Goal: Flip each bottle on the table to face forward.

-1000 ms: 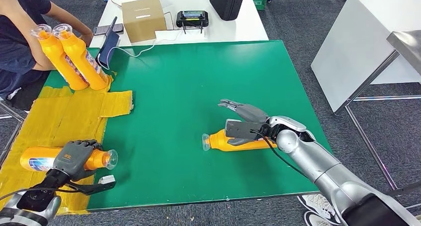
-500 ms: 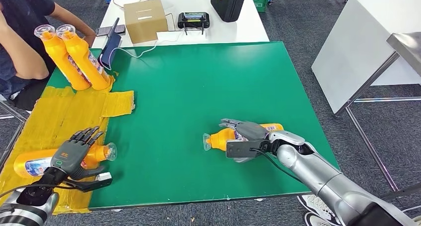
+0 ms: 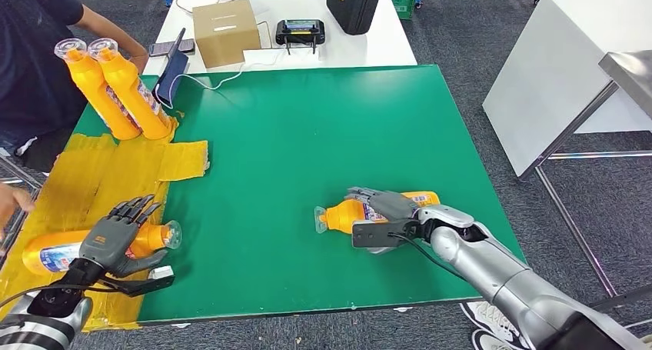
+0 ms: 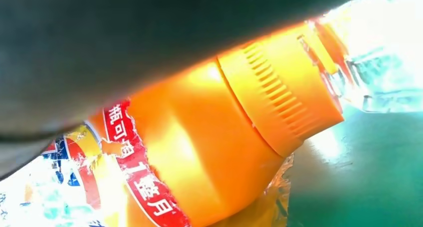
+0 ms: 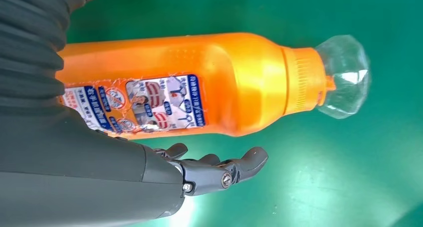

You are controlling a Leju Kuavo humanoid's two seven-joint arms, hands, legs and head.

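While lying flat on the green mat [image 3: 307, 135], the right bottle [image 3: 342, 214] is covered by the right hand [image 3: 382, 205], fingers extended, nothing gripped. The left bottle [image 3: 54, 250] is overlaid by the left hand [image 3: 115, 238], fingers spread.

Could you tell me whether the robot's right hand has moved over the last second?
Yes. The right hand came down toward the green mat's near edge, onto the lying orange plastic bottle.

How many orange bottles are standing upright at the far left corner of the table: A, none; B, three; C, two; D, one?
C: two upright orange bottles stand side by side at the far left corner of the green table, next to a person's arm.
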